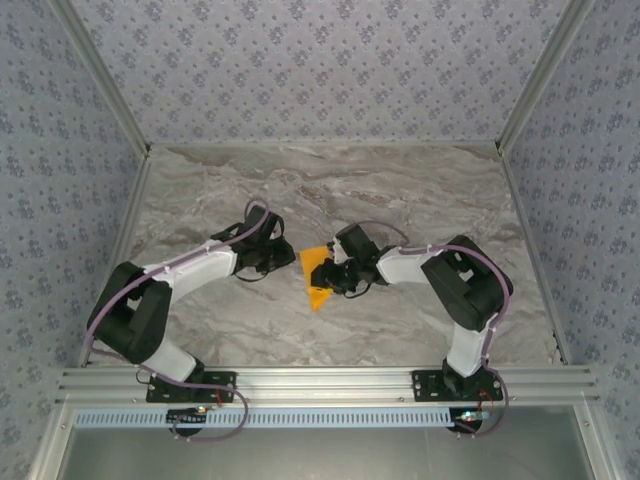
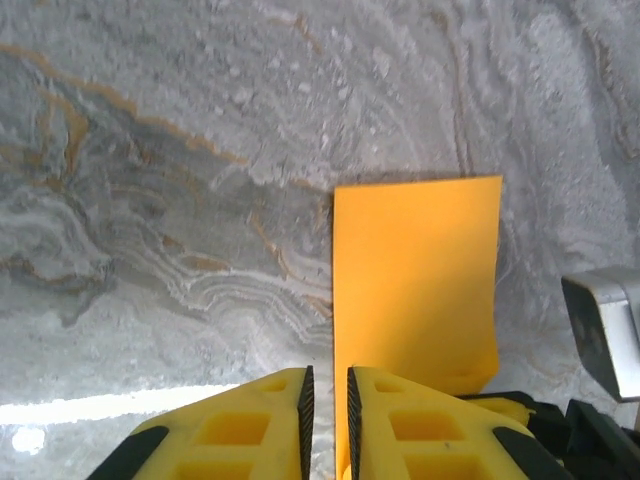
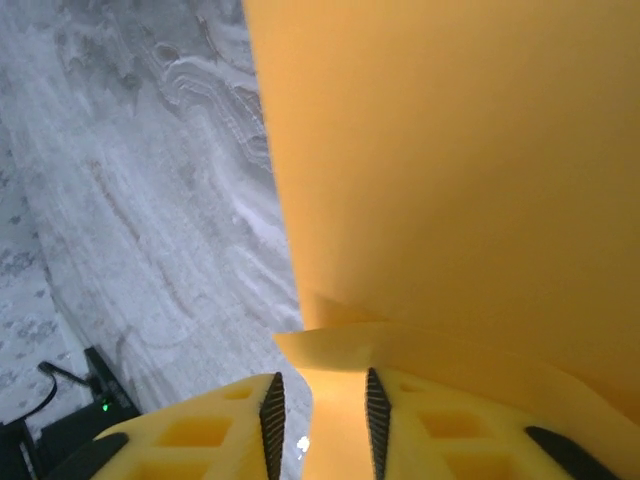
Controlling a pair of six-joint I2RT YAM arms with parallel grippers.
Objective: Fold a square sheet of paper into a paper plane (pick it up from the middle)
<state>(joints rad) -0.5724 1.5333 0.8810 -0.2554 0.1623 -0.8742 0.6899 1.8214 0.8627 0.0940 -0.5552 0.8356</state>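
Since both grippers sit low at the paper, we judge that our right gripper is about to grip the fold. Our left gripper (image 2: 330,375) has its jaws a sliver apart at the sheet's edge, and our right gripper (image 3: 320,378) stands slightly spread around a loose fold. Between them, the square sheet of paper (image 1: 316,280) lies partly folded mid-table (image 1: 420,190). Next we need a clean regrip for another fold. We count one sheet and two grippers.
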